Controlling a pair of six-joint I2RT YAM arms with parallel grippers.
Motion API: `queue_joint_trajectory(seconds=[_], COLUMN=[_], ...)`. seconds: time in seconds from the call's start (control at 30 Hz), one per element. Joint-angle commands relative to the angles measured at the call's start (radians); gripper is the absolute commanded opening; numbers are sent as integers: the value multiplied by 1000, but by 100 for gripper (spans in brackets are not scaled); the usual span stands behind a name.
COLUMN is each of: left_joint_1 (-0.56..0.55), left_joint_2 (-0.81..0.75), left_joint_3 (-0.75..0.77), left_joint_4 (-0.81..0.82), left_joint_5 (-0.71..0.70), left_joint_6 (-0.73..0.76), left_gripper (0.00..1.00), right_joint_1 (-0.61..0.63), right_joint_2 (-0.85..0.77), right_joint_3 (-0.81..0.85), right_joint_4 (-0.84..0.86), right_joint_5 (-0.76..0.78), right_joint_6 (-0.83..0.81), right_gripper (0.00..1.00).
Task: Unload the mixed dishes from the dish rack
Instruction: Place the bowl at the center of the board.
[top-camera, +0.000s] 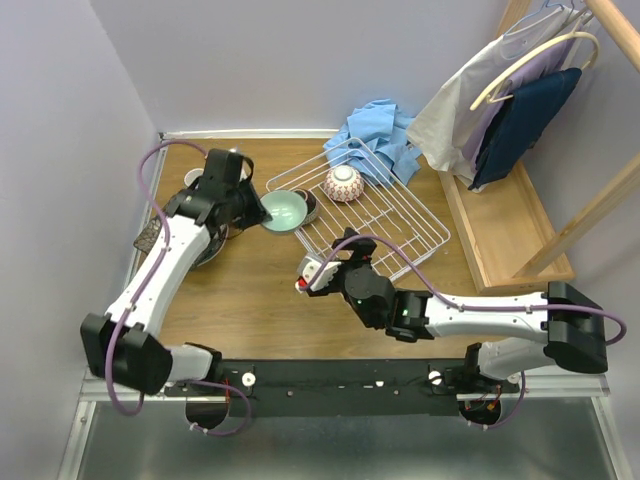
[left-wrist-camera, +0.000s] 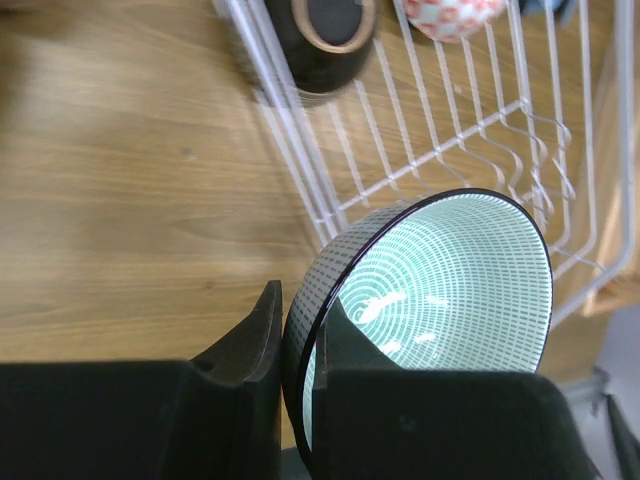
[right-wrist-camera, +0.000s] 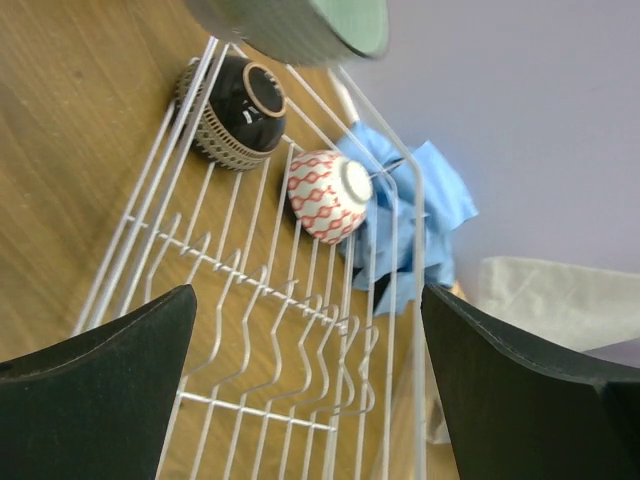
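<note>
The dish rack is a white wire basket at the back centre of the table. My left gripper is shut on the rim of a pale green bowl, held tilted just past the rack's left edge. In the left wrist view one finger presses inside that bowl and one outside, with the gripper clamping its dark rim. A dark bowl and a red-and-white patterned bowl lie in the rack. My right gripper stands open and empty over the rack's near-left corner.
A blue cloth is bunched at the rack's far side. A wooden clothes rack with hanging garments stands at the right. Unloaded dishes and a cup sit under and beside my left arm, near the left wall.
</note>
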Motion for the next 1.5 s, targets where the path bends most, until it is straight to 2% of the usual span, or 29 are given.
queue_joint_trajectory(seconds=[0.0,0.13,0.43,0.57,0.77,0.97,1.1,1.27,1.3,1.37,1.4,1.47], left_joint_1=[34,60,86,86,92,94,94,94,95,95,95,95], left_joint_2=[-168,-317,-463,-457,-463,-433,-429,-500,-512,-558,-577,-630], left_joint_3=[-178,-412,-786,-870,-969,-1037,-1051,-1060,-1060,-1051,-1045,-1026], left_joint_4=[160,252,491,613,724,801,802,755,744,697,678,619], left_joint_5=[-213,-260,-284,-296,-361,-353,-336,-344,-344,-345,-347,-355], left_joint_6=[-5,-60,-221,-253,-236,-232,-239,-235,-232,-232,-229,-214], left_gripper=[0,0,0,0,0,15,32,47,55,65,74,85], right_joint_1=[-5,-24,-157,-238,-266,-277,-295,-336,-347,-384,-399,-447], right_joint_2=[-9,-10,-58,-105,-150,-168,-155,-92,-81,-49,-40,-17], right_joint_3=[95,141,200,186,160,142,166,214,232,250,273,293], right_joint_4=[-237,-349,-517,-540,-580,-575,-566,-560,-560,-554,-552,-543], right_joint_5=[-11,-39,-149,-224,-235,-252,-284,-350,-364,-413,-433,-479], right_joint_6=[239,403,708,795,827,882,924,968,979,1015,1032,1081], right_gripper=[100,100,100,100,100,100,100,100,100,100,100,100])
